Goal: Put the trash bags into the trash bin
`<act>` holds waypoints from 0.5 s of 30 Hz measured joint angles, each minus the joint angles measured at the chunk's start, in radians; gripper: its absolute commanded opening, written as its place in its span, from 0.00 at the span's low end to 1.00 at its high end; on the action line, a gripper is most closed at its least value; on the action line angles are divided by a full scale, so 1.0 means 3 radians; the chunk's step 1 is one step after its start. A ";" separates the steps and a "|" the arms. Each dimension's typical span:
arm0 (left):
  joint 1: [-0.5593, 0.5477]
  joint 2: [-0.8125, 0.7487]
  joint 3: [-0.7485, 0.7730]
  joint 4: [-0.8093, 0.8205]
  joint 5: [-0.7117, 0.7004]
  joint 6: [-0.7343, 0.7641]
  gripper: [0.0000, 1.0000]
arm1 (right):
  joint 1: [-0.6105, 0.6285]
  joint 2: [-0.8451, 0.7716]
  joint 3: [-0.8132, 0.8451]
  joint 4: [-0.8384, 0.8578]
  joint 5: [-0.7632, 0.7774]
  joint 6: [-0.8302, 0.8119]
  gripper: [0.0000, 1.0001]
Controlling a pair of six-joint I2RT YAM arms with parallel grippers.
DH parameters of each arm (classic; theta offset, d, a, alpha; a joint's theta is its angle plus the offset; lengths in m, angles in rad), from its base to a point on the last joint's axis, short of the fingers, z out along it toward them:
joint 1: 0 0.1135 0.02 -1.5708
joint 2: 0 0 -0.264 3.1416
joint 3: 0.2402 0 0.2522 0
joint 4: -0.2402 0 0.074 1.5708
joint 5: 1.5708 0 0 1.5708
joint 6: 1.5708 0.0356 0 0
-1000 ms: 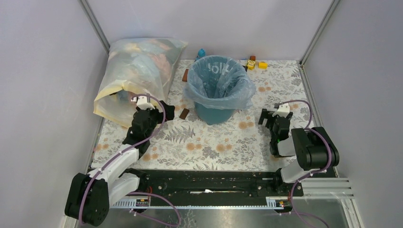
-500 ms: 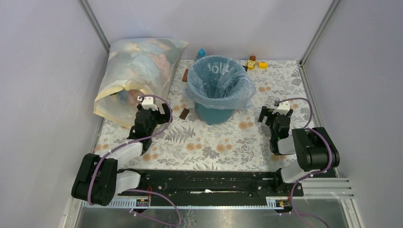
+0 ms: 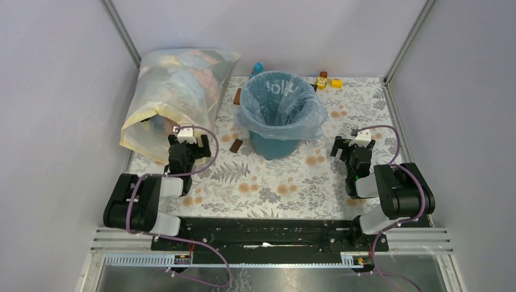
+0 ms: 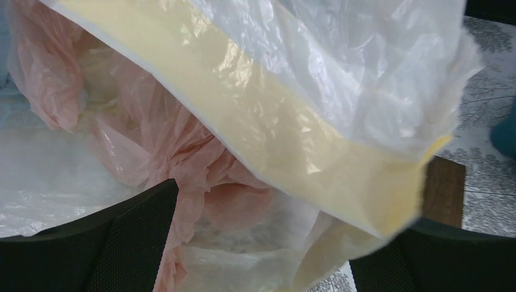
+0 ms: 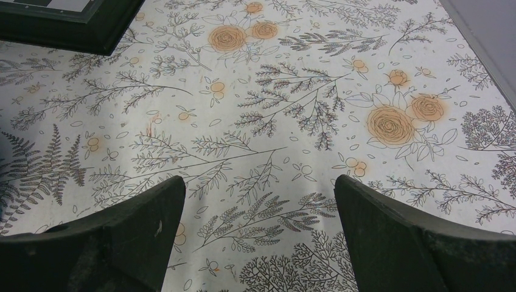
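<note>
The dark teal trash bin [image 3: 274, 146] stands upright at the table's middle back. The pale blue trash bag [image 3: 307, 118] lines it, its edge folded out over the rim. My left gripper [image 3: 188, 141] is open to the left of the bin, at the mouth of the large cloudy yellow-edged bag [image 3: 173, 97]. In the left wrist view the gripper [image 4: 286, 243] has its jaws wide apart, with that bag's yellow edge [image 4: 292, 140] and pink film [image 4: 182, 152] in front of them. My right gripper [image 3: 348, 146] is open and empty to the right of the bin, over bare tablecloth [image 5: 258, 194].
A brown block [image 3: 236, 145] lies between my left gripper and the bin, also in the left wrist view [image 4: 444, 191]. Another brown block [image 3: 237, 96] lies left of the bin. Small yellow and brown toys [image 3: 325, 81] sit at the back right. Walls close in on both sides.
My left gripper has come down and shifted slightly left, staying at the big bag's mouth. The right arm has barely moved.
</note>
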 measured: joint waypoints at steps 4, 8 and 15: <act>0.0052 0.0387 -0.0042 0.0432 -0.0010 0.0034 0.99 | 0.0000 0.0000 0.0000 0.0001 0.0000 0.0000 1.00; 0.0107 0.0474 -0.0158 0.0716 0.0011 0.0048 0.99 | 0.0000 0.0001 0.0000 0.0001 0.0000 0.0000 1.00; 0.0108 0.0473 -0.0235 0.0937 -0.0046 0.0057 0.99 | 0.0000 0.0000 0.0000 0.0001 0.0000 0.0000 1.00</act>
